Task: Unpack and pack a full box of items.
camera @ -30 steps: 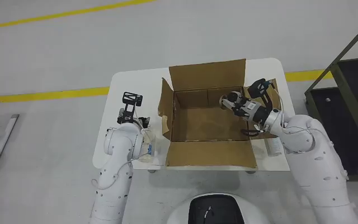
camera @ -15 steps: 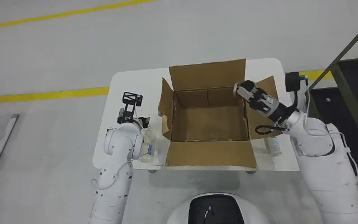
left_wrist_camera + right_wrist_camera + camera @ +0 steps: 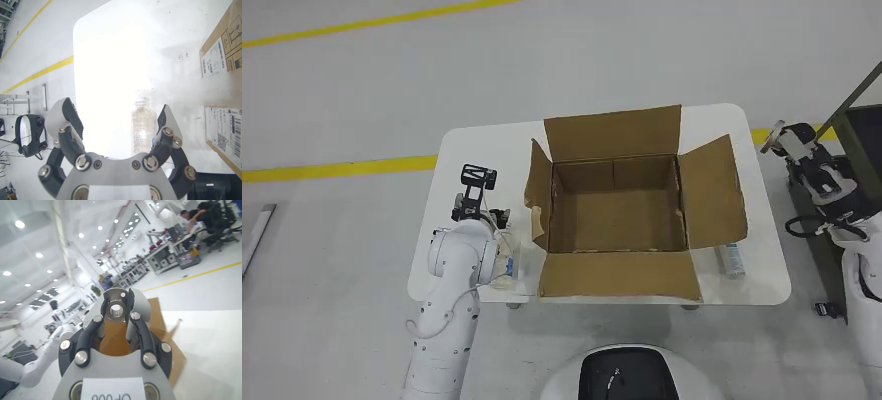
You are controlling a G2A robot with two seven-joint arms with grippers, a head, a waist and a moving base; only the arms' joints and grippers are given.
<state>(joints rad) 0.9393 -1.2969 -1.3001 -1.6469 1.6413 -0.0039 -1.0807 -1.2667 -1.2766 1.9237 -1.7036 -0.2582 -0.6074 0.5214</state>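
Note:
The open cardboard box [image 3: 712, 195] stands mid-table with all flaps spread and its floor bare. My right gripper [image 3: 783, 138] hangs past the table's right edge, outside the box. It is shut on a short metal sleeve with a round bore [image 3: 115, 310]; the box flap [image 3: 157, 313] lies behind it. My left gripper [image 3: 479, 179] stays over the table to the left of the box. It is open [image 3: 117, 109], with a clear plastic bottle [image 3: 142, 128] on the white table close to one fingertip [image 3: 164, 118], not gripped.
A small bottle [image 3: 732, 260] lies on the table right of the box, near the front edge. Clear bottles [image 3: 505, 264] sit by the box's front left corner. A dark framed cart [image 3: 860, 120] stands beyond the table's right edge.
My right arm has carried the metal sleeve up out of the box and swung right, past the table's edge. The left arm has not moved.

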